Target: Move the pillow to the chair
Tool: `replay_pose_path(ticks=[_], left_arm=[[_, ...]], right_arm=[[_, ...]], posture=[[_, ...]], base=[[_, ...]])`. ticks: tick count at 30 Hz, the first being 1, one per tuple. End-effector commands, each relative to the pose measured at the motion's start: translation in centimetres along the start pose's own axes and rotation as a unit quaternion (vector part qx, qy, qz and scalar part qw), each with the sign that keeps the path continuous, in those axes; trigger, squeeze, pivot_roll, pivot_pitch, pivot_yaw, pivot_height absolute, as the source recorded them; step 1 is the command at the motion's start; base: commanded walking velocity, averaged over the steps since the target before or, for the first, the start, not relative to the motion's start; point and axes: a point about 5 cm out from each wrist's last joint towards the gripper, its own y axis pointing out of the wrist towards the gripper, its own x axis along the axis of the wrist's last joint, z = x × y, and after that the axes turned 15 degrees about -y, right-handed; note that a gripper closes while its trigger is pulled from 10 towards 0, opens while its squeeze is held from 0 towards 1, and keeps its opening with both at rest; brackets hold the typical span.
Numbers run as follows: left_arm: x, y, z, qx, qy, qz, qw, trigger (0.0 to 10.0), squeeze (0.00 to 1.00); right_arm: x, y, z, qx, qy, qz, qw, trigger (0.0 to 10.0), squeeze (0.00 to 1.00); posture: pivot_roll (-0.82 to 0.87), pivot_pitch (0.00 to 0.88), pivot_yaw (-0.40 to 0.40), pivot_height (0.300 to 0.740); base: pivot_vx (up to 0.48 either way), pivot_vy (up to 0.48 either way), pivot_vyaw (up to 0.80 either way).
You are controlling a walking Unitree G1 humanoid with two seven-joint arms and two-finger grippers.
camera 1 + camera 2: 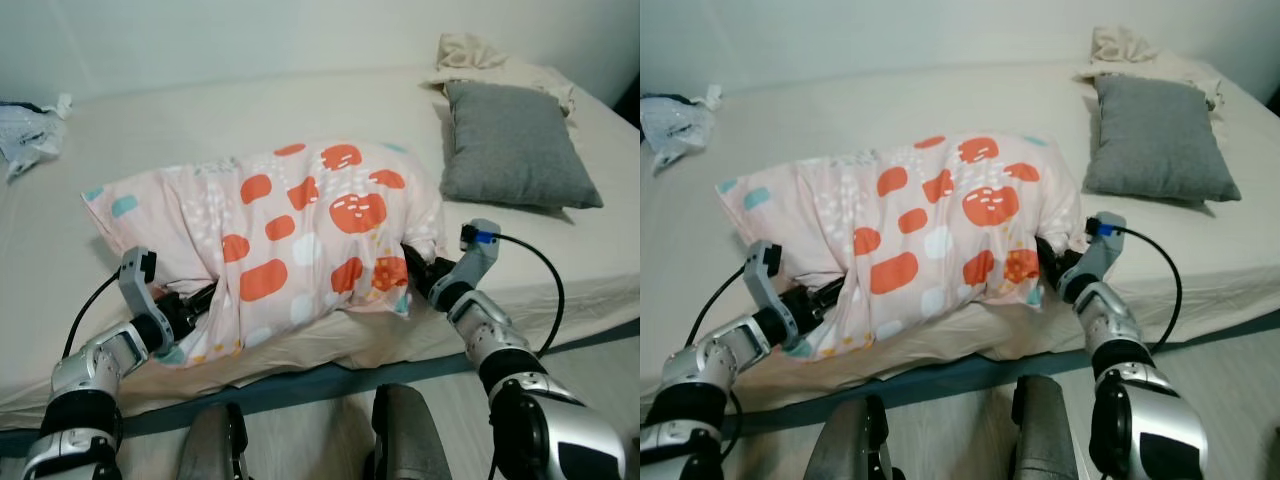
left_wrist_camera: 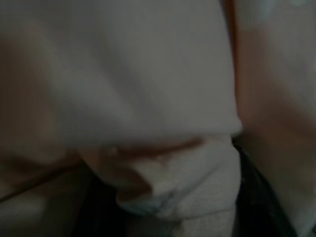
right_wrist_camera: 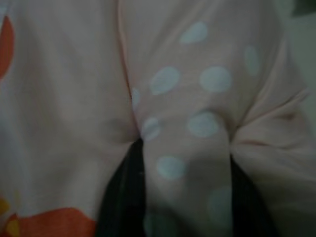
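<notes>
Closest to the camera, at the bottom of the head views, are the robot's own dark legs, standing against the near edge of a bed [image 1: 330, 120] covered with a cream sheet. Just beyond them, two silver arms reach forward and inward. Between them lies the pillow [image 1: 290, 245], pale pink with orange, white and teal patches, resting on the bed close to its near edge. Its long axis runs across the robot, from its left to its right, so one short end faces each arm. The left gripper [image 1: 190, 310] is buried in the pillow's left, near corner, and the right gripper [image 1: 418, 272] is pressed into its right end. In the right wrist view, two black fingers [image 3: 121, 197] stand on either side of a bunched fold of dotted pink fabric, pinching it between them. The left wrist view is dim and blurred; pale cloth is crowded against the lens with something dark beside it, and I cannot tell whether those fingers are closed on the fabric. Both arms look about equally near, one at each end. The pillow is still on the bed and has yet to be carried off. Farther back on the robot's right lies a grey pillow [image 1: 515, 145], and a crumpled plastic bag [image 1: 30, 135] sits at the far left.
</notes>
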Motion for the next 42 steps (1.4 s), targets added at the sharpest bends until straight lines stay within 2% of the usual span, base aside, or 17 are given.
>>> replay_pose_path(ticks=[1, 4, 9, 11, 20, 24, 26, 27, 28, 29, 30, 31, 33, 34, 38, 39, 42], left_arm=[[-1.3, 0.6, -0.5, -0.003, -0.006, 0.013, 1.000, 0.0, 0.00], [-1.6, 0.0, -0.4, 0.036, 0.024, -0.012, 0.999, 0.0, 0.00], [-1.6, -0.1, -1.1, 0.053, 0.058, -0.036, 0.996, 0.0, 0.00], [-0.7, 0.2, -3.2, 0.011, 0.064, -0.074, 0.995, 0.0, 0.00], [1.3, 1.1, -6.5, -0.030, 0.105, -0.109, 0.988, 0.0, 0.00], [2.8, 1.6, -10.0, -0.055, 0.142, -0.183, 0.971, 0.0, 0.00], [3.1, 1.7, -11.2, -0.044, 0.179, -0.223, 0.957, 0.0, 0.00], [3.1, 1.7, -11.2, -0.044, 0.179, -0.223, 0.957, 0.0, 0.00], [3.1, 1.7, -11.3, -0.034, 0.187, -0.234, 0.953, 0.0, 0.00], [3.1, 1.7, -11.3, -0.027, 0.190, -0.241, 0.951, 0.0, 0.00], [2.9, 1.8, -10.9, -0.007, 0.177, -0.239, 0.955, 7.6, 0.00], [2.6, 1.9, -10.5, 0.013, 0.176, -0.235, 0.956, 10.0, 0.00], [2.4, 1.9, -10.1, 0.025, 0.173, -0.234, 0.956, 10.0, 0.00], [1.7, 2.0, -9.2, 0.068, 0.178, -0.217, 0.958, 10.0, 0.00], [1.1, 1.9, -8.6, 0.098, 0.214, -0.201, 0.951, 10.0, 0.00], [0.7, 2.0, -8.3, 0.114, 0.248, -0.187, 0.944, 10.0, 0.00], [0.5, 1.9, -8.1, 0.120, 0.241, -0.190, 0.944, 10.0, 0.00]], right_arm=[[-1.2, 0.1, 1.7, 0.023, -0.019, 0.022, 0.999, 0.0, 0.00], [-1.0, 0.0, 1.9, 0.013, -0.072, 0.001, 0.997, 0.0, 0.00], [-0.5, -0.2, 2.1, -0.003, -0.088, -0.028, 0.996, 0.0, 0.00], [0.8, -0.1, 2.4, -0.014, -0.118, -0.064, 0.991, 0.0, 0.00], [5.2, 1.1, 3.1, -0.014, -0.178, -0.129, 0.975, 0.0, 0.00], [8.8, 0.9, 4.5, -0.004, -0.259, -0.208, 0.943, 0.0, 0.00], [9.5, 0.4, 5.3, -0.010, -0.342, -0.236, 0.910, 0.0, 0.00], [9.5, 0.4, 5.3, -0.010, -0.342, -0.236, 0.910, 0.0, 0.00], [9.3, 0.3, 5.2, -0.023, -0.316, -0.234, 0.919, 4.3, 0.00], [9.1, 0.3, 5.1, -0.032, -0.293, -0.232, 0.927, 4.3, 0.00], [8.6, 0.3, 5.0, -0.041, -0.278, -0.225, 0.933, 10.0, 0.00], [8.0, 0.3, 5.1, -0.046, -0.261, -0.217, 0.939, 10.0, 0.00], [7.5, 0.3, 5.0, -0.051, -0.249, -0.207, 0.945, 10.0, 0.00], [6.0, 0.3, 5.1, -0.061, -0.235, -0.179, 0.953, 10.0, 0.00], [4.8, -0.1, 5.6, -0.062, -0.246, -0.172, 0.952, 10.0, 0.00], [4.2, -0.3, 5.8, -0.057, -0.251, -0.165, 0.952, 10.0, 0.00], [3.6, -0.6, 6.0, -0.048, -0.256, -0.161, 0.952, 10.0, 0.00]], posture=[[-0.06, 0.135, -0.013, 0.577], [-0.07, 0.119, -0.020, 0.577], [-0.06, 0.101, -0.028, 0.577], [-0.07, 0.089, -0.031, 0.577], [-0.06, 0.082, -0.028, 0.577], [-0.07, 0.073, -0.023, 0.577], [-0.07, 0.063, -0.023, 0.577], [-0.07, 0.063, -0.023, 0.577], [-0.07, 0.061, -0.022, 0.577], [-0.07, 0.058, -0.023, 0.577], [-0.06, 0.054, -0.023, 0.577], [-0.06, 0.053, -0.023, 0.577], [-0.06, 0.053, -0.023, 0.577], [-0.06, 0.053, -0.023, 0.577], [-0.05, 0.050, -0.020, 0.577], [-0.05, 0.049, -0.023, 0.577], [-0.05, 0.051, -0.024, 0.577]], base=[[0.000, 0.000, 0.00], [0.000, 0.000, 0.00], [0.000, 0.000, 0.00], [0.000, 0.000, 0.00], [0.000, 0.000, 0.00], [0.000, 0.000, 0.00], [0.000, 0.000, 0.00], [0.000, 0.000, 0.00], [0.000, 0.000, 0.00], [0.000, 0.000, 0.00], [0.000, 0.000, 0.00], [0.000, 0.000, 0.00], [0.000, 0.000, 0.00], [0.000, 0.000, 0.00], [0.000, 0.000, 0.00], [0.000, 0.000, 0.00], [0.000, 0.000, 0.00]])
